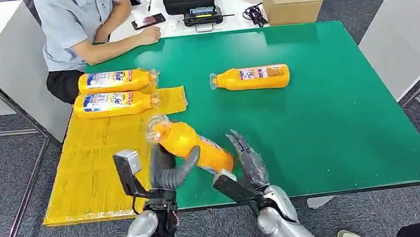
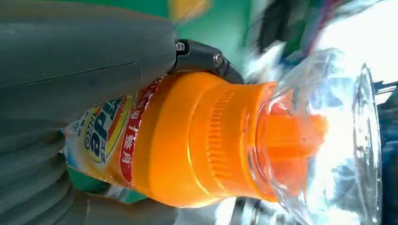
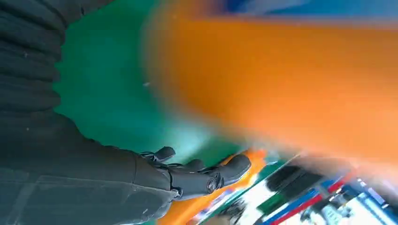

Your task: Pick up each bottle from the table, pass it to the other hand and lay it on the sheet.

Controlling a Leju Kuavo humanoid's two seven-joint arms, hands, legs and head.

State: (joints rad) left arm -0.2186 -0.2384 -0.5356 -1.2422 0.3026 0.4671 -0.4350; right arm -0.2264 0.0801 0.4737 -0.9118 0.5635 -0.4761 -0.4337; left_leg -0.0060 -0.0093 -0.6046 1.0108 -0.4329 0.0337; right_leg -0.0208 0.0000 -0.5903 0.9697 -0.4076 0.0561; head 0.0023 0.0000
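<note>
The left hand point(image 1: 169, 168) grips an orange bottle point(image 1: 190, 144) above the green bench point(image 1: 337, 123), thumb wrapped across its body, cap tilted away. The right hand point(image 1: 249, 161) stands just beside the bottle's base, fingers spread upright, holding nothing. Beyond the left hand lies the yellow sheet point(image 1: 92, 166).

Four orange bottles with clear caps. Two lie side by side on the yellow sheet point(image 1: 95, 166) at its far end: far bottle point(image 1: 116, 80), near bottle point(image 1: 115, 103). A third bottle point(image 1: 252, 77) lies right of the sheet. The fourth bottle point(image 1: 190, 144) is tilted above the sheet's right edge.
</note>
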